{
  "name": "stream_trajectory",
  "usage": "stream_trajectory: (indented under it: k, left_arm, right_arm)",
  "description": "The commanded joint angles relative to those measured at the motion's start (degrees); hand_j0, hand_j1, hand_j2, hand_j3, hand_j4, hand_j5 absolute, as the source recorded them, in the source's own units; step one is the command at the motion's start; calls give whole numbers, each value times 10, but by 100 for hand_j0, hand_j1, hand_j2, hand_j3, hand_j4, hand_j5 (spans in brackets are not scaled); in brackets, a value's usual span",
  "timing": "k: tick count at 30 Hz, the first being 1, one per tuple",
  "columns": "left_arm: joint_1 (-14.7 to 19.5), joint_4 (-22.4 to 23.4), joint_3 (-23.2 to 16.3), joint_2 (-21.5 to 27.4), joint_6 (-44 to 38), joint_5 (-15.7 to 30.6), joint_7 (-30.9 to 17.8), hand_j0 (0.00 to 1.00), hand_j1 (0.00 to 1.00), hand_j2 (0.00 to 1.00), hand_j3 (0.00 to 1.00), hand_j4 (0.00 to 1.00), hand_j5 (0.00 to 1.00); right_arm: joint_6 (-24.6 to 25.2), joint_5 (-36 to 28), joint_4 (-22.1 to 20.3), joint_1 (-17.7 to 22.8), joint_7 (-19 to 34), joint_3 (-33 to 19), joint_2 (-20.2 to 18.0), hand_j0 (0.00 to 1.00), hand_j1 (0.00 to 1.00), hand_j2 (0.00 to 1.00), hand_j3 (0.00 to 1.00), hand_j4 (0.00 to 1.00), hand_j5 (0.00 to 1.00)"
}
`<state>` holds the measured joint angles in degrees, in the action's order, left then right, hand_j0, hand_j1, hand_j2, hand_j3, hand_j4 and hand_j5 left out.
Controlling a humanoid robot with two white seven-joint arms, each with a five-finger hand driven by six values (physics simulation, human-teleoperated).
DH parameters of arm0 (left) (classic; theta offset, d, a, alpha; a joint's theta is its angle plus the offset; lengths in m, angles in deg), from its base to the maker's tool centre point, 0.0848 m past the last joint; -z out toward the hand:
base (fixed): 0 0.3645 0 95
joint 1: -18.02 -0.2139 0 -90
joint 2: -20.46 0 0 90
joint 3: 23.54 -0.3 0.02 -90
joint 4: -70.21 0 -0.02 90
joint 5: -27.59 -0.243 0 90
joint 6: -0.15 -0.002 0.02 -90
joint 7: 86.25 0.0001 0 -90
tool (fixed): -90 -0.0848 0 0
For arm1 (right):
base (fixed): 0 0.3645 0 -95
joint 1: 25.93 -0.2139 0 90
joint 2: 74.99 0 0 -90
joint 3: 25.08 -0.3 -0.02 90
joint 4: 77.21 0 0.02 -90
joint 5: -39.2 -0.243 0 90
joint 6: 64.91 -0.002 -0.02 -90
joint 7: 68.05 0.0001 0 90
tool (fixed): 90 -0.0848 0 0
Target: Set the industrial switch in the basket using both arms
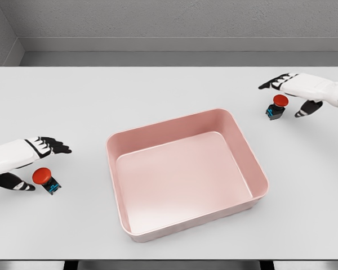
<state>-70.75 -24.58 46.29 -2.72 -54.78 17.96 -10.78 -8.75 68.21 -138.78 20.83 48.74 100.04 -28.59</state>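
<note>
Two industrial switches lie on the table (73,101): one (45,179) near the left edge, under the left hand (28,163), another (277,106) near the right edge, under the right hand (296,93). Both hands are spread open and hold nothing yet. Closing off-centre on the round red caps could tip or squirt a switch toward the near table edges. The pink basket (259,169) sits mid-table, empty, with open room on both sides, though its raised walls could catch a low carry
</note>
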Motion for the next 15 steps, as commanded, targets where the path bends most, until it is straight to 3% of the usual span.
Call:
stream_trajectory:
  k: [1, 11, 15]
  left_arm:
    - [0, -8, -1, 0, -1, 3, 0, 100, 100, 100, 100, 100, 100]
    - [-11, -14, -1, 2, -1, 1, -11, 100, 100, 100, 100, 100, 100]
    - [-10, -14, -1, 2, -1, 1, -19, 90, 90, 90, 90, 90, 90]
  right_arm:
    - [1, 3, 1, 0, 10, -1, 12, 100, 100, 100, 100, 100, 100]
    - [2, 21, 32, -3, 10, 1, 46, 100, 100, 100, 100, 100, 100]
    - [4, 20, 45, -10, 10, 5, 48, 99, 99, 99, 99, 99, 99]
